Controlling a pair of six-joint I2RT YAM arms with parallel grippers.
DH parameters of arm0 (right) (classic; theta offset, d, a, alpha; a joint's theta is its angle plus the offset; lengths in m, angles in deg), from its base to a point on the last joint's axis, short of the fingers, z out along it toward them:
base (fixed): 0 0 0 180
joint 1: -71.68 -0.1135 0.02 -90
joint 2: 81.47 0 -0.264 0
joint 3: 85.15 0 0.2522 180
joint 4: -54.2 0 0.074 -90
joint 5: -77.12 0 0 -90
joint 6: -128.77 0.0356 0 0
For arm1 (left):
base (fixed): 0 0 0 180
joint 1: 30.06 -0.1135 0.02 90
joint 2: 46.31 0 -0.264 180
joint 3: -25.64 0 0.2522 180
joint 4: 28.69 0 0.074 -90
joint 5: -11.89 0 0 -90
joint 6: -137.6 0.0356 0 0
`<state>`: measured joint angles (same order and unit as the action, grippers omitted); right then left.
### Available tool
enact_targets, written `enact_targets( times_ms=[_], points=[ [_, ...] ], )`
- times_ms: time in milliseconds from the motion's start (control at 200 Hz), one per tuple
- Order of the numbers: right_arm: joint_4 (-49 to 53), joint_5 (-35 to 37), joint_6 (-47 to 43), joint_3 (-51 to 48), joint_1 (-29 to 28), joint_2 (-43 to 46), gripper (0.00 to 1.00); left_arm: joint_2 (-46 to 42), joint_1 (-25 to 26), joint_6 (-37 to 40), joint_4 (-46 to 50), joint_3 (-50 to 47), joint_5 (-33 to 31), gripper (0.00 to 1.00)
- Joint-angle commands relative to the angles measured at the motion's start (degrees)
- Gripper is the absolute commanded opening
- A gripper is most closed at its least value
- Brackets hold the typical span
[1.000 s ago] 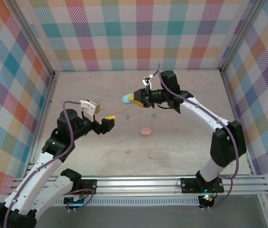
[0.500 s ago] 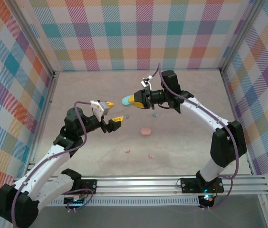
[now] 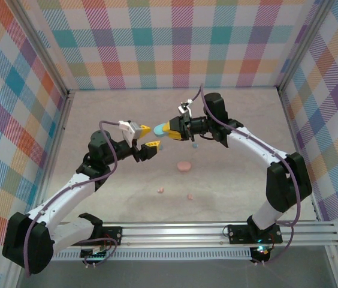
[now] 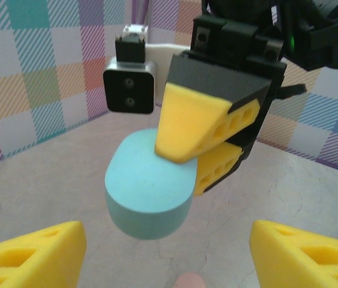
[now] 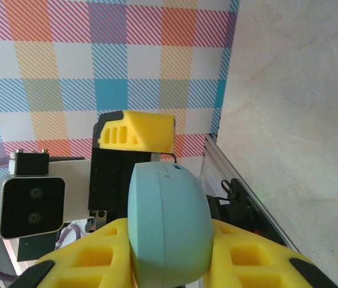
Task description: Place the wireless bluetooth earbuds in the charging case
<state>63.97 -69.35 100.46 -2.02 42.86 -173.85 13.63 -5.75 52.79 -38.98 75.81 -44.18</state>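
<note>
Plaid walls boxed in the beige tabletop (image 3: 109, 180). My right claw (image 3: 168, 128) pinched the light blue charging case (image 4: 148, 186) in the air, its lid apparently closed. My left claw (image 3: 147, 136) faced that case, jaws spread wide and empty. Nothing was inserted yet: 2 pink earbuds (image 3: 160, 190) lay loose toward the front, 1 blue earbud (image 3: 195, 144) lay below my right wrist, and the pink case (image 3: 184, 165) sat between them. Opening the case came first, I judged.
</note>
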Motion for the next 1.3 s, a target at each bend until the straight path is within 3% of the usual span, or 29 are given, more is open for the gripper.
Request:
enact_targets(
  times_ms=[0,160,355,525,935,1295],
  points=[
    [-4.2,-1.4,2.8,-0.7,0.2,2.5,0.23,-1.4,0.2,-2.9,-9.8,-1.9,-2.2,0.72],
    [-7.5,-1.1,6.8,-3.0,0.2,3.6,0.23,1.7,-0.5,-7.8,-17.1,-3.2,0.7,0.67],
    [-8.1,-1.6,8.5,-4.2,0.2,4.1,0.23,5.7,-0.8,-8.3,-17.2,-0.6,6.3,0.66],
    [-14.5,-2.5,14.6,-5.6,0.2,3.3,0.24,7.9,-0.8,-7.7,-17.8,1.0,7.6,0.65],
    [-16.3,-3.0,17.1,-6.0,0.2,3.6,0.24,11.2,-0.8,-7.6,-16.6,4.8,13.6,0.54],
    [-17.1,-3.3,18.0,-5.3,0.2,3.7,0.24,11.6,-0.8,-7.7,-15.3,5.1,13.5,0.6]
  ],
)
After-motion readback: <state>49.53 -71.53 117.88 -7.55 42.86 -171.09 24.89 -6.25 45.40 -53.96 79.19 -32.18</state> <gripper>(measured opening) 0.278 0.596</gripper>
